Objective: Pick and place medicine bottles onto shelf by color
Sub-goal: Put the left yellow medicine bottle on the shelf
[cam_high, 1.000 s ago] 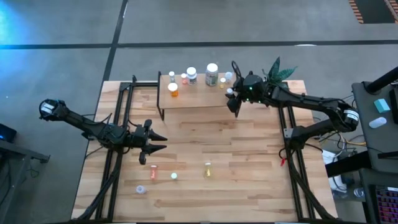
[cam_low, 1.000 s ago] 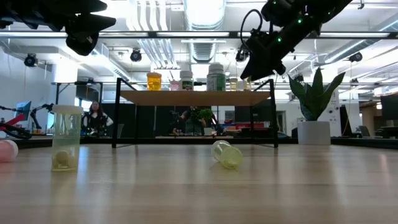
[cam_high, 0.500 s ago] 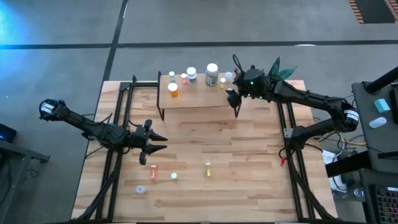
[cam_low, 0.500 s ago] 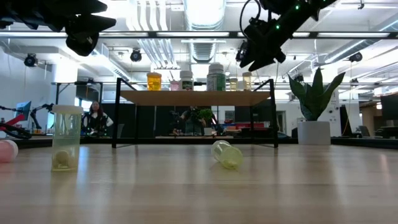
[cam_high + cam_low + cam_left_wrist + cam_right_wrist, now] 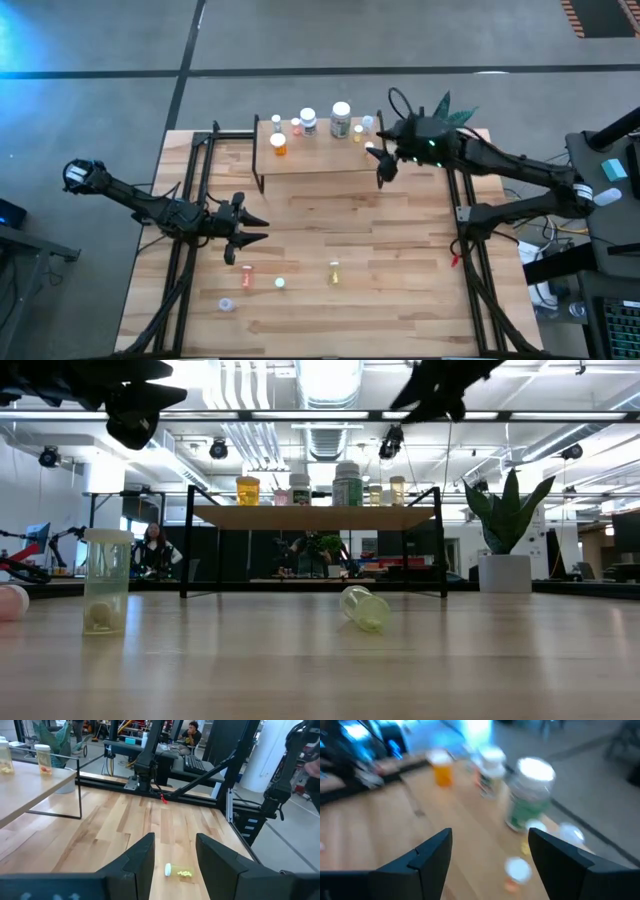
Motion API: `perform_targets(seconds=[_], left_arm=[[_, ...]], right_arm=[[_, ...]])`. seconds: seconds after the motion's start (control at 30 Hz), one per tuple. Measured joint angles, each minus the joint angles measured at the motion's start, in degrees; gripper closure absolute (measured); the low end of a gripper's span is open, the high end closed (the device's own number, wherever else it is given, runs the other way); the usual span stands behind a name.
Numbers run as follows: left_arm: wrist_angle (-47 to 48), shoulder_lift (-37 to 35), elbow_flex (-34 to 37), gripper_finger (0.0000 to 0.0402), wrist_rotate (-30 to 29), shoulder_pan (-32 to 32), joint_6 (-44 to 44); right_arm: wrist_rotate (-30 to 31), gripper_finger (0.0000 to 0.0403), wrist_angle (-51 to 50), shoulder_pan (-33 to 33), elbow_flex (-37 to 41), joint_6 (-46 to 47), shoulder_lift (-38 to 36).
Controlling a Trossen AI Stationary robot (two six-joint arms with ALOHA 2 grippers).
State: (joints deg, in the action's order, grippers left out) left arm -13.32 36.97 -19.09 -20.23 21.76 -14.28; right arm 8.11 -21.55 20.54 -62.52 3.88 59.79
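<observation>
A: Right gripper (image 5: 381,165) is up over the right end of the shelf (image 5: 310,160), jaws spread with nothing between them. Through its wrist camera there's shelf board and a small white-capped bottle beyond the gap.

B: And the bottles on that shelf?

A: They're lined along the back edge. There's an orange bottle (image 5: 279,144) towards the left, a big green-labelled bottle (image 5: 341,119) with a white cap in the middle, and small white-capped ones beside it. In the low view the row stands upright on the board, above its thin black legs.

B: Left side?

A: Left gripper (image 5: 250,229) hangs above the counter (image 5: 400,280) on the left, jaws parted and holding nothing. Its wrist view looks down between the fingers at a yellow bottle (image 5: 179,871) lying on its side on the planks.

B: What else is on the counter?

A: Near the front there's a pink bottle (image 5: 247,275) lying down, a clear upright bottle (image 5: 106,580) with yellow bits in the bottom, and one more small white bottle (image 5: 226,304) closer to the front edge. All sit well apart from the shelf.

B: Anything beyond?

A: A potted plant (image 5: 505,535) at the far right corner.
</observation>
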Motion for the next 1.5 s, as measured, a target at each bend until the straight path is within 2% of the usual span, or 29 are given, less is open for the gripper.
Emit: perform_targets(seconds=[0.27,0.53,1.13,1.5], left_arm=[[-3.59,0.25,0.0,0.0275,0.02,-0.02,0.11],[-7.22,1.1,0.0,0.0275,0.0,-0.01,1.22],[-19.19,11.51,0.0,0.0275,1.51,0.04,1.64],[-19.24,10.58,0.0,0.0275,1.58,-0.02,1.27]], right_arm=[[-0.05,0.0154,13.99,-10.75,8.97,1.14,-7.69],[1.47,0.0154,23.22,-19.97,13.37,-4.24,-7.5],[1.57,0.0168,27.61,-30.52,14.06,-5.73,-6.42],[2.59,0.0168,30.27,-32.07,18.23,-5.44,-5.49]])
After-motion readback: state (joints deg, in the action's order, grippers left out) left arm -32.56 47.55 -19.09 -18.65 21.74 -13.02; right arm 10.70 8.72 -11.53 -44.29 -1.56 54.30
